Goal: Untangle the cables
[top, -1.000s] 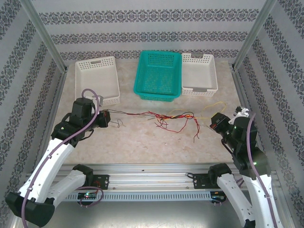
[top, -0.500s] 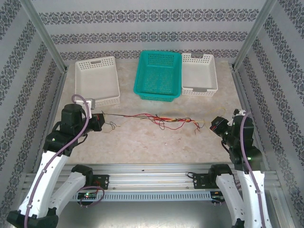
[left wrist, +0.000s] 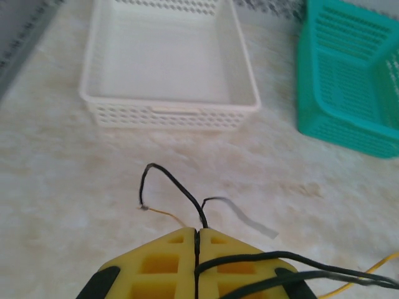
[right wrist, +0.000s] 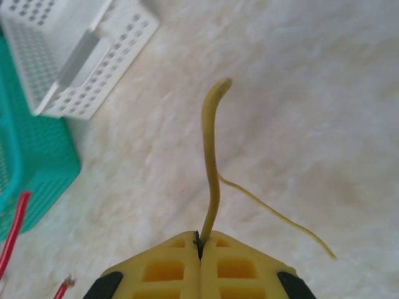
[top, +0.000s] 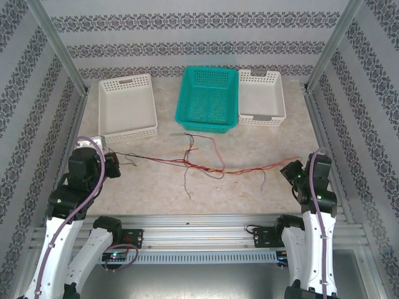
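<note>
Half done at best, by my reckoning: left pincer (left wrist: 197,233) clamps a black cable (left wrist: 176,182), right pincer (right wrist: 199,239) a yellow cable (right wrist: 211,156), the cables (top: 206,168) stretched across the counter (top: 156,194) between them, knotted mid-span

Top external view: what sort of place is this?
Probably a staged robot test cell, not a real room: patterned wallpaper panels on aluminium posts enclose a marble-look table, with two arms bolted to a rail at its near edge.
</note>
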Available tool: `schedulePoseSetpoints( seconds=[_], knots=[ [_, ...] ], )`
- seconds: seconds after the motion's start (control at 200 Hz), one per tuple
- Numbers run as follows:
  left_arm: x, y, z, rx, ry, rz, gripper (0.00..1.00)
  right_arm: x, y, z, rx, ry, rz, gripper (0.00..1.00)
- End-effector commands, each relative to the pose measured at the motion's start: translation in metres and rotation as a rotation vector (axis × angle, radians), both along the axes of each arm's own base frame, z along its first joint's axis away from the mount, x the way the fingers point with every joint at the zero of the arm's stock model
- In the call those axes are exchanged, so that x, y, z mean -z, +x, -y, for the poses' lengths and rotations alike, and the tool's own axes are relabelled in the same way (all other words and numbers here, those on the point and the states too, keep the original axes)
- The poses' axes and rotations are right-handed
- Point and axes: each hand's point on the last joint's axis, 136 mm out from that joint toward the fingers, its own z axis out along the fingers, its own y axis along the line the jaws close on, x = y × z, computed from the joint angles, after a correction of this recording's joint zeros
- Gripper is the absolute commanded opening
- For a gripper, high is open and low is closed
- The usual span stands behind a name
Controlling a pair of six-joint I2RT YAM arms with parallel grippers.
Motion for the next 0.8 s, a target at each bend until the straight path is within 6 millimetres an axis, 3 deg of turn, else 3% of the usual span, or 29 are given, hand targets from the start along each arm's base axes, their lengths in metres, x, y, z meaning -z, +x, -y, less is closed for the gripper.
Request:
schedulePoseSetpoints(
  seconds=[0.0,0.15,0.3,0.555,0.794],
  knots=[
    [-0.017,-0.009,-0.027,-0.114,0.089,0.027,0.00,0.003,-0.008,0.023,0.112,-0.071,-0.010,0.00],
    [-0.019,-0.002,-0.020,-0.097,0.054,0.030,0.00,0.002,-0.006,0.022,0.117,-0.041,0.006,0.00],
    [-0.012,0.010,-0.004,-0.038,-0.018,0.009,0.00,-0.017,0.001,0.015,0.078,-0.028,0.070,0.00],
    [0.008,0.028,0.030,0.096,-0.138,-0.050,0.00,-0.071,0.020,-0.007,-0.037,0.007,0.243,0.00],
    [0.006,0.043,0.063,0.225,-0.185,-0.050,0.00,-0.132,0.038,-0.021,-0.120,-0.060,0.382,0.00]
  ],
)
